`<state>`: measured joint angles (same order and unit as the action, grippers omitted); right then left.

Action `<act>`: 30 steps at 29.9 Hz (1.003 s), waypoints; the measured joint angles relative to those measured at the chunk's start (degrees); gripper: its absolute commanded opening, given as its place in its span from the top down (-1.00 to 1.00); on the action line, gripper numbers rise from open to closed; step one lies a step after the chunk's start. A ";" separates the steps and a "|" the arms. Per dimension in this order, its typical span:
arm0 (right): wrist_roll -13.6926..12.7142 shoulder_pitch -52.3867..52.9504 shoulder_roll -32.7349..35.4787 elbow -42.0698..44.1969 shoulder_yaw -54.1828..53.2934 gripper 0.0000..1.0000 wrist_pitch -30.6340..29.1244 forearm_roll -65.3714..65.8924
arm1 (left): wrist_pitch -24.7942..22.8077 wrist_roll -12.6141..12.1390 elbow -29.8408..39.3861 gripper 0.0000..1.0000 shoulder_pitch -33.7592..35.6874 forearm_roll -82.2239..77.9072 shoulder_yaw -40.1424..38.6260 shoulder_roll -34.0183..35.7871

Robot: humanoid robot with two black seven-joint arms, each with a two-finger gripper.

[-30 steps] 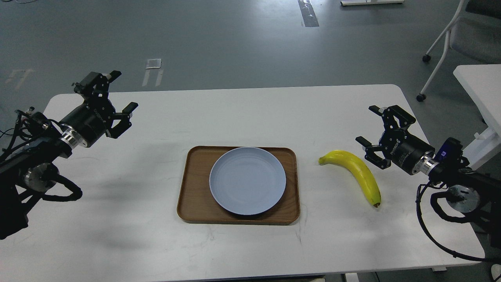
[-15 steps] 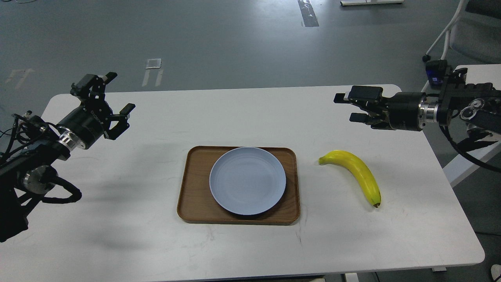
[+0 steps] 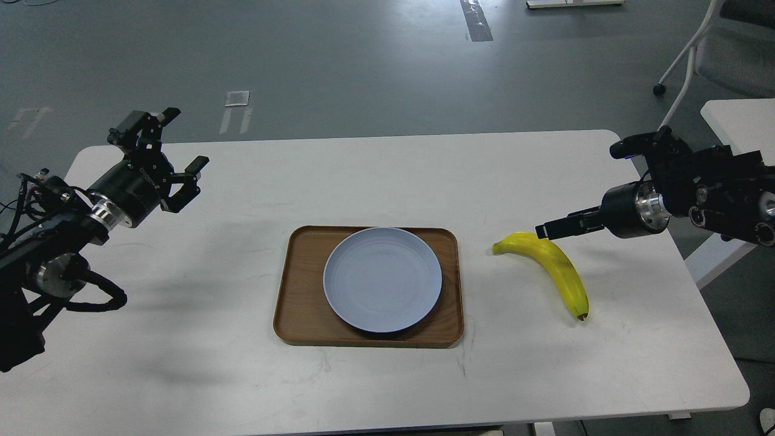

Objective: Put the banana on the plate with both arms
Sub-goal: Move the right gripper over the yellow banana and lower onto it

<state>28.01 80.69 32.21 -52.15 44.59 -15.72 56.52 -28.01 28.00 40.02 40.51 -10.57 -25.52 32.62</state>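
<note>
With the banana (image 3: pixel 548 263) lying on the table right of the plate (image 3: pixel 382 280), the right gripper (image 3: pixel 548 230), seen edge-on so its finger spread cannot be told, should straddle its middle squarely, while the left gripper (image 3: pixel 172 148) waits with fingers apart

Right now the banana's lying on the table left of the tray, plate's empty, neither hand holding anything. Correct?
One thing is off: the banana lies on the table to the right of the tray, not left, as the head view shows. The rest holds: the plate is empty, and neither the left hand nor the right hand holds anything.
</note>
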 measured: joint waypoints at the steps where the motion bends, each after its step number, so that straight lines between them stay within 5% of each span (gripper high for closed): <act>1: 0.00 -0.01 -0.53 0.42 0.64 -1.00 0.06 0.03 | 0.00 0.00 -0.02 -0.96 0.02 0.00 -0.32 0.00; 16: -0.02 -3.91 -6.91 4.37 5.35 -0.81 2.18 -0.19 | 0.01 0.00 -0.12 -0.96 0.02 0.03 -1.59 -0.28; 26: -0.02 -4.74 -7.05 4.45 5.51 0.69 2.19 -0.06 | 0.01 0.00 -0.12 -0.96 -0.14 0.08 -1.71 -0.28; 30: -0.02 -4.55 -6.84 4.11 6.27 0.74 2.19 -0.14 | 0.01 0.00 -0.06 -0.96 -0.16 0.08 -1.65 -0.15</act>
<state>27.99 76.14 25.37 -48.04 50.86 -13.53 56.38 -28.00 28.00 39.95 40.35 -10.49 -27.17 32.47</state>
